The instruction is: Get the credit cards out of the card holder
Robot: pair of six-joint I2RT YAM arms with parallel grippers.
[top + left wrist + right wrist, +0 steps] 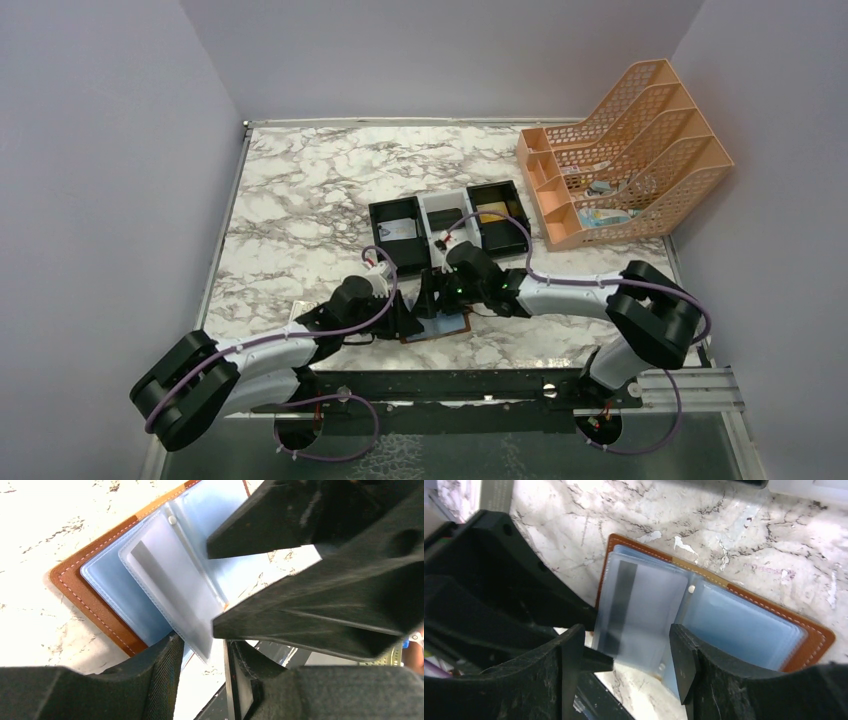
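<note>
The brown card holder [447, 328] lies open on the marble near the front edge, and both grippers meet over it. In the left wrist view its leather edge [85, 595] frames pale blue pockets. One clear sleeve stands lifted with a pale credit card [165, 580] inside, dark stripe showing. My left gripper [202, 680] is open, and the sleeve's lower corner hangs between its fingers. My right gripper [624, 665] is open, its jaws standing either side of the same card [639, 610]. The holder's brown edge [811, 632] shows on the right.
A black-and-white three-compartment tray [440, 198] stands just behind the grippers, with a pale card in its left part and a gold-yellow card [490, 215] in its right part. An orange file rack [620, 150] stands at the back right. Walls enclose the table.
</note>
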